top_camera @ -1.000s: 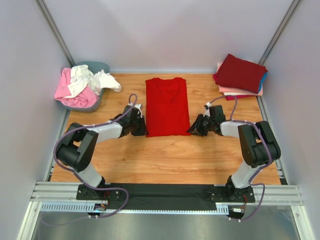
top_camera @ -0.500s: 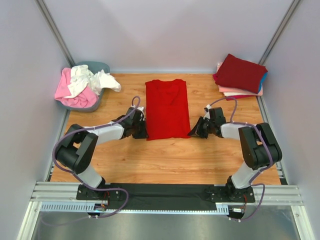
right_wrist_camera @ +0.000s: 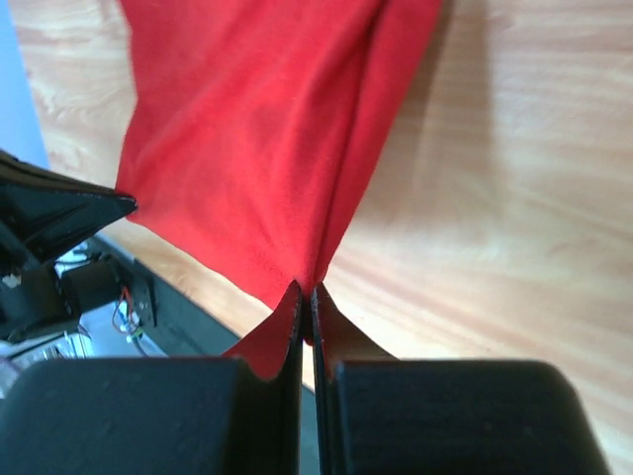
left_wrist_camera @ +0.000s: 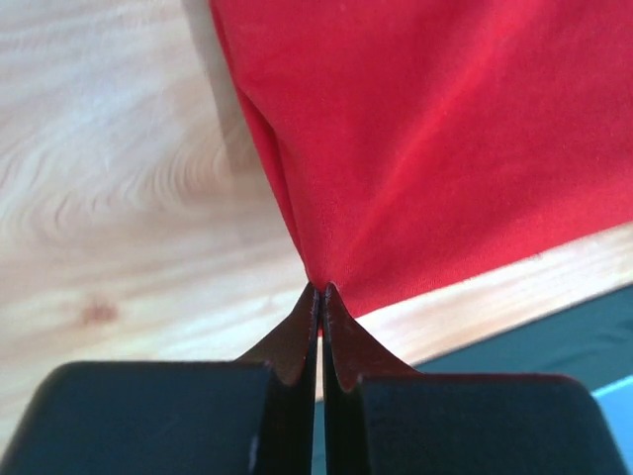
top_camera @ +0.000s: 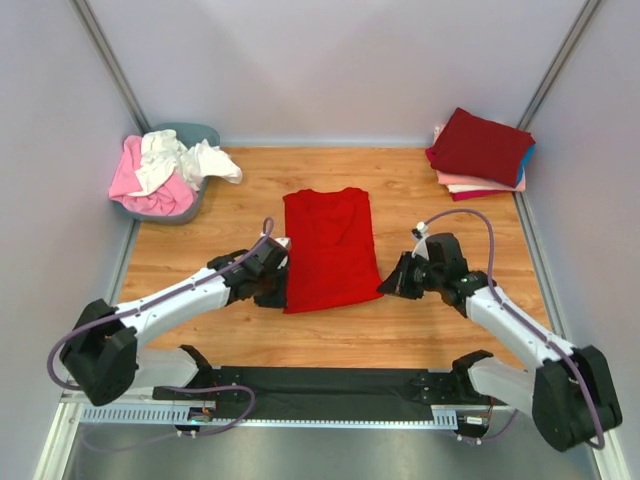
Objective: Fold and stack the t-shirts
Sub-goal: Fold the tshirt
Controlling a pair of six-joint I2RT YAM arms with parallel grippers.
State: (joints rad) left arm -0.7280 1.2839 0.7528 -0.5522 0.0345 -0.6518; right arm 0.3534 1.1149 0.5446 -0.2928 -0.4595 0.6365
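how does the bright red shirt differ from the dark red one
The bright red shirt lies in the middle as a long strip; the dark red shirt is a compact fold atop the far-right stack. The left pincer and right pincer pinch the bright one's near corners; nothing holds the dark one. Both are plain.

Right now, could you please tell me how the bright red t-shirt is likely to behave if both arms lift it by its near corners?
Probably floppy: the bright red t-shirt puckers into folds where the left tool and right tool pinch it. It likely sags between them when lifted. It seems light, since thin pinches hold it.
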